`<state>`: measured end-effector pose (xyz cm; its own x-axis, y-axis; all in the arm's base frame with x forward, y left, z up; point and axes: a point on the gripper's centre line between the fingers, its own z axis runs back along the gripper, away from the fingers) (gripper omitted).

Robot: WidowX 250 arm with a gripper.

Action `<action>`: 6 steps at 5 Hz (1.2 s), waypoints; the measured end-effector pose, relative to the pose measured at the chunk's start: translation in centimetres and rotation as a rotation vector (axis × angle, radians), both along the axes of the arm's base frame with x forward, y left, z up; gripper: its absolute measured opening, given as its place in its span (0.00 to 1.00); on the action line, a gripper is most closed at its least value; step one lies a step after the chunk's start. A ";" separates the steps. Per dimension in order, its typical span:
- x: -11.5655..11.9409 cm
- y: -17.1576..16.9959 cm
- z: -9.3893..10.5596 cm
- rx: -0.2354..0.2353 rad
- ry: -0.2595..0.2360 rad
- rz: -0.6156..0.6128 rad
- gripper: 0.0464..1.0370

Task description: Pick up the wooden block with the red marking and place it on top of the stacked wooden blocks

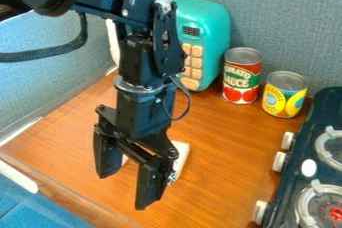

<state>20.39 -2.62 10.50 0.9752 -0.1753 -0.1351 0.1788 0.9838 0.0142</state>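
Note:
The black gripper hangs over the left part of the wooden counter, its two fingers apart with nothing seen between them. Behind its right finger a pale, whitish block-like object lies on the counter, mostly hidden by the gripper. At the back stand a red tomato sauce can and, to its right, a shorter yellow can, both upright. A teal toy with orange buttons stands left of the red can, partly behind the arm.
On the right is a dark toy stove with white knobs and round burners. A grey-blue wall runs along the back. White strips and a wooden edge border the counter on the left, with a blue surface at the lower left.

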 end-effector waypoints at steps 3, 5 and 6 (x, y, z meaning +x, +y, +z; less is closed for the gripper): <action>6.5 2.7 -3.4 0.100 -0.124 0.288 0.96; 9.3 4.3 -6.1 0.080 -0.148 0.400 0.96; 10.0 4.7 -8.2 0.047 -0.136 0.441 0.96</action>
<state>30.43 2.07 2.29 0.9647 0.2634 0.0013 -0.2630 0.9632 0.0551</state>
